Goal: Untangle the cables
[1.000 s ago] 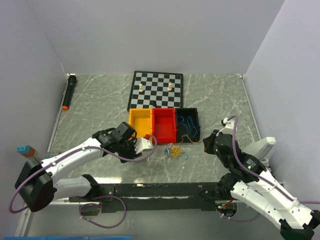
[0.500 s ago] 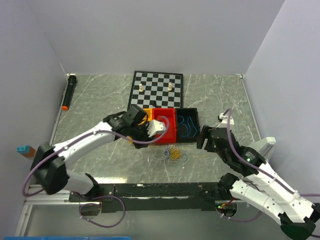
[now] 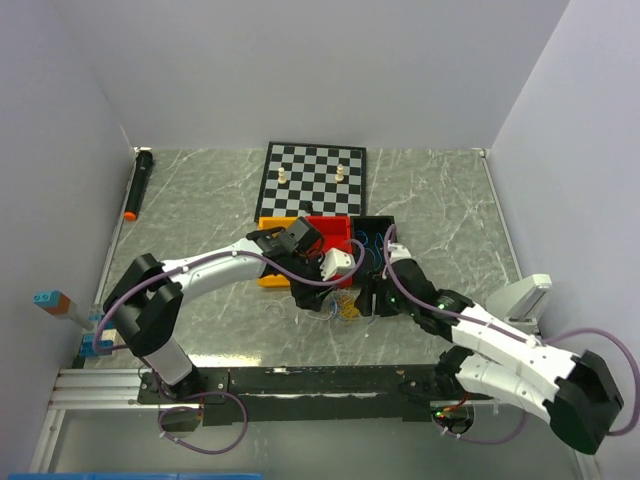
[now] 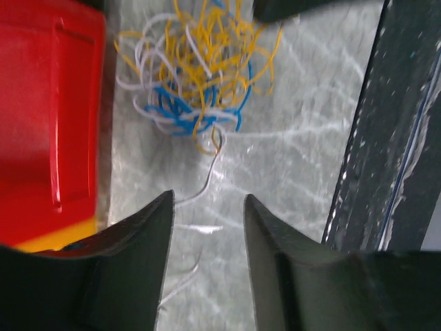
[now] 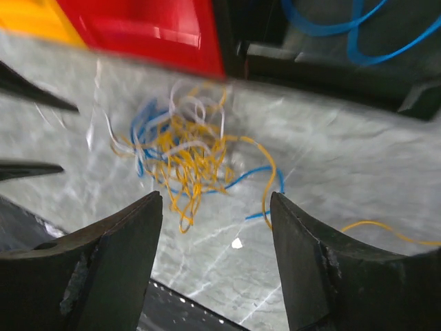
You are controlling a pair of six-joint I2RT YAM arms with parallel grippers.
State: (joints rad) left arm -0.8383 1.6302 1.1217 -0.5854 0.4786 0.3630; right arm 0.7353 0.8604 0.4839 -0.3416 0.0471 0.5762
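1. The left gripper (image 4: 208, 201) is half open and empty; the cables (image 4: 196, 76) lie tangled just ahead of its fingertips.
2. The right gripper (image 5: 213, 201) is wide open and empty; the tangle lies just ahead, slightly left.

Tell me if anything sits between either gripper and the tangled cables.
Nothing visible does. Both wrist views show only bare table between the open left gripper, the open right gripper and the cables. The red tray lies beside the tangle, off both lines.
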